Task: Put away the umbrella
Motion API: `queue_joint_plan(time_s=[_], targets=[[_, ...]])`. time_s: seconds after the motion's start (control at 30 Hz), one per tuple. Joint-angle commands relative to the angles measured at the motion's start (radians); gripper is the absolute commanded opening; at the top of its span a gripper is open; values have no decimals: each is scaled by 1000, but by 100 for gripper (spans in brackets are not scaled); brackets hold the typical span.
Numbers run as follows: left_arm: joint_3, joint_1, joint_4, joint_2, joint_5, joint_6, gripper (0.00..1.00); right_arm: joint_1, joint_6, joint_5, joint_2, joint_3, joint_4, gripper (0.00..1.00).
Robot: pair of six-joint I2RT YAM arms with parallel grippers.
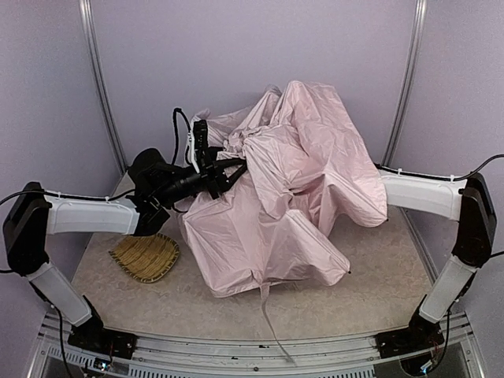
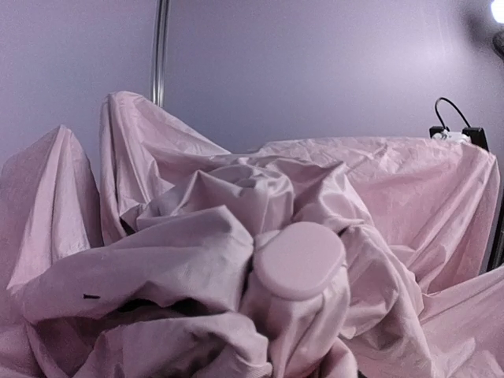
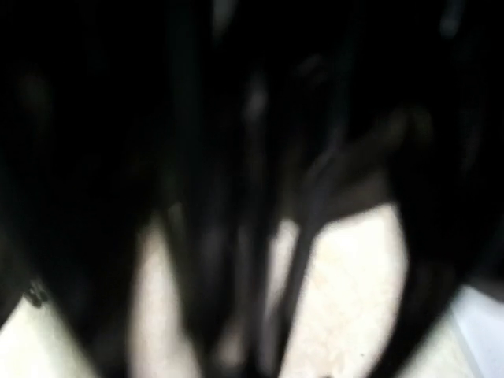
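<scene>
1. Top external view: the umbrella (image 1: 291, 173) lies as a crumpled, half-collapsed heap of pale pink fabric in the middle of the table (image 1: 378, 276), taking up most of its centre and far side.
2. The left arm (image 1: 87, 216) reaches in from the left. The left end effector (image 1: 220, 179) sits against the upper left edge of the canopy, touching the folds there.
3. The left end effector is partly open, but I cannot tell whether it is closing. From above its fingers can be made out faintly at the fabric's edge, but they do not show in the left wrist view.
4. The left wrist view looks across bunched pink folds, with a rounded pale knob (image 2: 299, 260) of the umbrella standing up among them, wrapped closely by fabric.
5. The right arm (image 1: 421, 195) enters from the right and disappears under the canopy, so the right end effector is hidden from above.
6. The right wrist view is dark and blurred, with black shapes over a pale surface. The state of the right end effector cannot be told.
7. A thin pink strap (image 1: 272, 323) trails from the canopy's near edge towards the front of the table.
8. A woven straw tray (image 1: 146, 256) lies on the table below the left arm, just beside the canopy's lower left edge. The umbrella lies beside it, not in it.
</scene>
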Motion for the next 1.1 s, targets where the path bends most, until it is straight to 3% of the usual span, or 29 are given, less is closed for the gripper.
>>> queue_joint_plan(time_s=[0.0,0.13,0.17,0.2,0.4,0.57,0.77,0.9,1.07], targets=[[-1,0,18,-48,35,-28,28,49,-5,45,-33,-36,21,49],[-54,60,30,-103,69,-63,14,17,9,168,-99,-129,16,82],[-71,75,29,-120,86,-60,12,2,26,204,-118,-149,10,97],[-84,99,31,-137,104,-58,10,-14,38,219,-139,-166,-1,100],[-165,211,22,-270,166,-26,4,-174,71,203,-337,-315,-66,100],[-192,280,-82,-355,228,51,3,-310,65,187,-554,-409,-127,100],[-196,282,-181,-396,309,124,3,-386,90,-30,-686,-296,-264,100],[-186,210,-139,-371,315,121,3,-302,206,-162,-605,-258,-194,100],[-131,77,-87,-276,326,119,3,7,111,-79,-437,-220,-77,100]])
